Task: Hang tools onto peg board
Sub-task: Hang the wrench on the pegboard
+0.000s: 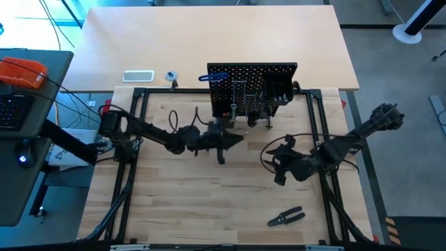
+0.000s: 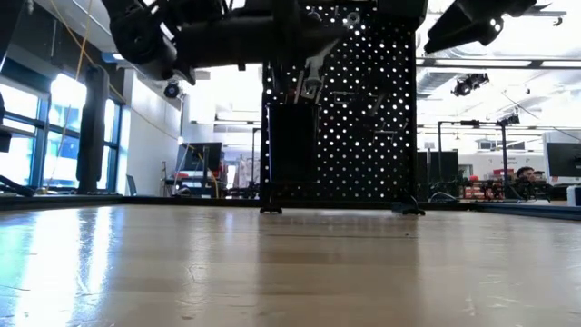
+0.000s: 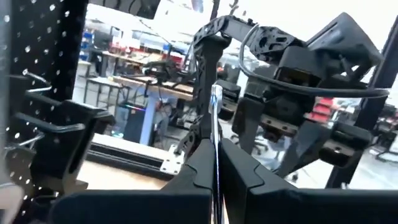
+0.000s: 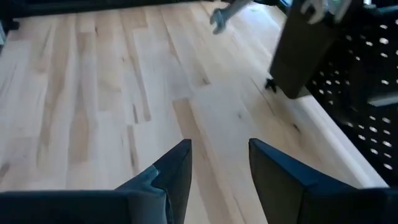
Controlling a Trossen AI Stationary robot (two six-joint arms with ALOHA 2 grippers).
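Observation:
The black peg board stands upright at the table's far side, with a blue-handled key and several silver tools on its hooks and a black bin on its right. Just in front of its left half, my left gripper is shut on a silver wrench. The wrench's open-jaw end also shows in the right wrist view. My right gripper hangs open over the table's right middle, with bare wood between its fingers. Black-handled pliers lie flat near the front edge. My left gripper pinches the wrench's shaft between its two shut fingers. The wrench shows edge-on and juts out past the fingertips, along the fingers. The fingers lie about level, coming from the table's left. The wrench is lifted clear of the table.
A white tray and a small tape roll sit on the pale table behind the board. The black frame rails border the wooden top. Bare wood lies between the grippers and the pliers. My right arm stands close beyond the wrench.

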